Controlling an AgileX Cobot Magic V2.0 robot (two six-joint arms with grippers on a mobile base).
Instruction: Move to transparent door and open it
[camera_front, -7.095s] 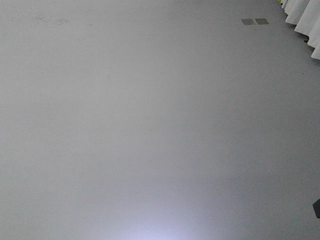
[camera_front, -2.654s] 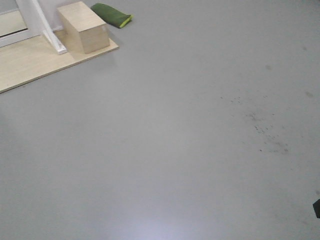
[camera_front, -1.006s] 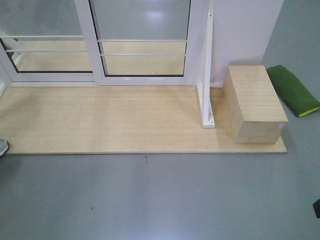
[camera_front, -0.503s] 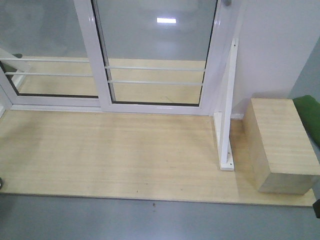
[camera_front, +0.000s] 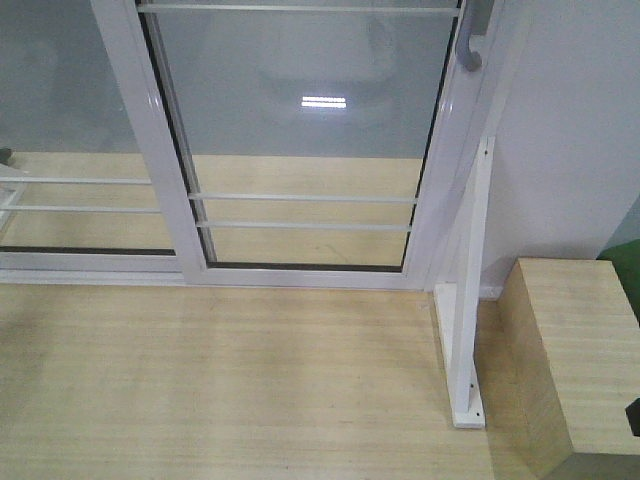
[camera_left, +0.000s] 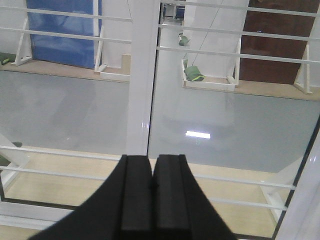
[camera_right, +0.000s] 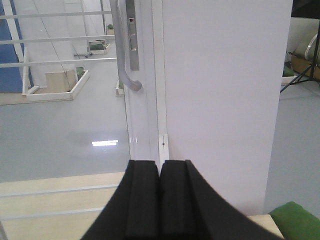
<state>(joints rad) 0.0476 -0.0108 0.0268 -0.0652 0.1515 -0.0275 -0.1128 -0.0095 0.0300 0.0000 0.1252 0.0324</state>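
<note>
Closer now than half a second ago, you have the transparent door (camera_front: 310, 150) filling the front view, at the back edge of the wooden platform (camera_front: 220, 390). Its curved grey handle (camera_right: 122, 55) sits on the door's right edge, beside the white wall (camera_right: 225, 100), with the slanted post (camera_front: 468, 300) below. Your left jaws and right jaws are both pressed together, holding nothing.

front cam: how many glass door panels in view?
2. The white-framed clear-glass sliding door, with curved grey handle, centre-right; a similar handle-less glass panel at left, cropped by the frame edge. More may lie out of view.
</note>
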